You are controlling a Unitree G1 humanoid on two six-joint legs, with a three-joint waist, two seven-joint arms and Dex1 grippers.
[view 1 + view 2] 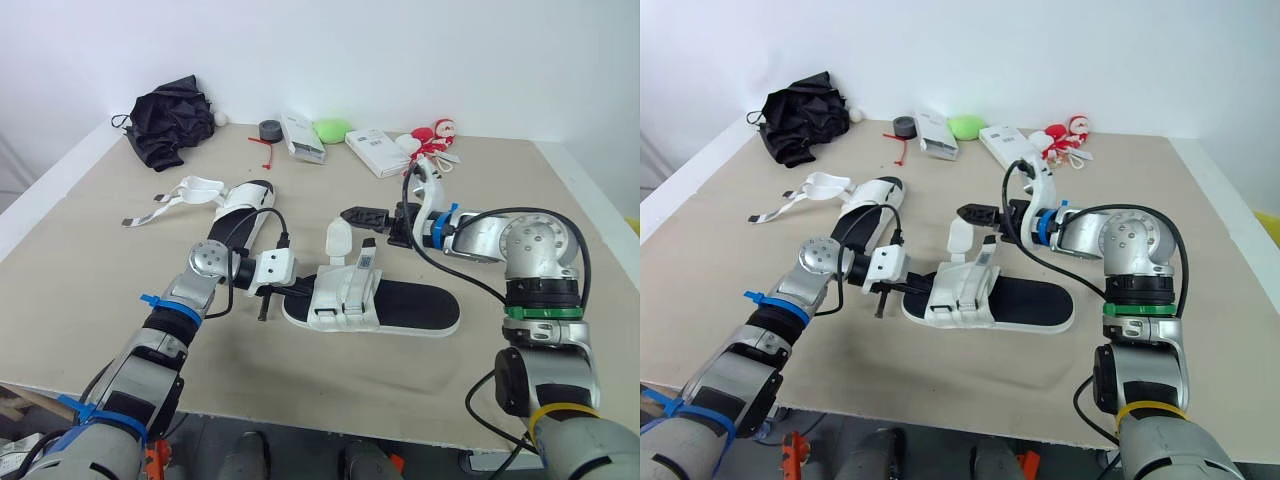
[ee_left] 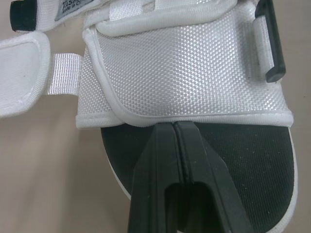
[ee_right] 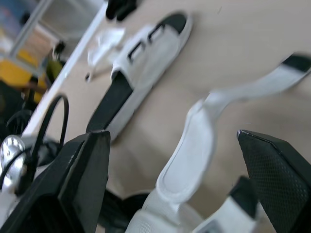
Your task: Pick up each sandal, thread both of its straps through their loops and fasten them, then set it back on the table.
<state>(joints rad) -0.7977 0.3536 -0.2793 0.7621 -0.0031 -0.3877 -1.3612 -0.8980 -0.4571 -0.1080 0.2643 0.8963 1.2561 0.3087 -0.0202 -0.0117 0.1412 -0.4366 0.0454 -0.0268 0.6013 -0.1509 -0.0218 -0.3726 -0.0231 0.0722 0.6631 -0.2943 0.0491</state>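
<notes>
Where the head camera looks down, the table [image 1: 90, 240] carries 2 white sandals with black footbeds. The near sandal [image 1: 420, 305] lies flat about midway along the near edge, its length running with that edge. 2 loose straps stand up from its white upper. The far sandal [image 1: 240, 205] lies further in, toward the left edge, with its straps trailing open toward that edge. The left gripper [image 1: 298, 290] sits low at the near sandal's left end. The right gripper [image 1: 370, 226] hangs just above the loose straps with nothing in it. Along the far edge sit a black cloth bundle [image 1: 170, 125] by the far left corner, a tape roll [image 1: 270, 130], a white box [image 1: 302, 137], a green lump [image 1: 332, 130], a second white box [image 1: 375, 152] and a red-and-white toy [image 1: 435, 135].

From the left wrist, the left gripper's fingers [image 2: 155, 165] are pressed together. Their tips meet at the hem of the near sandal's white upper, where it crosses the black footbed. Whether they nip that hem I cannot tell.

From the right wrist, the right gripper's 2 fingers [image 3: 73, 184] are spread wide. A loose strap rises between them and touches neither. Beyond it the far sandal lies flat on the table.
</notes>
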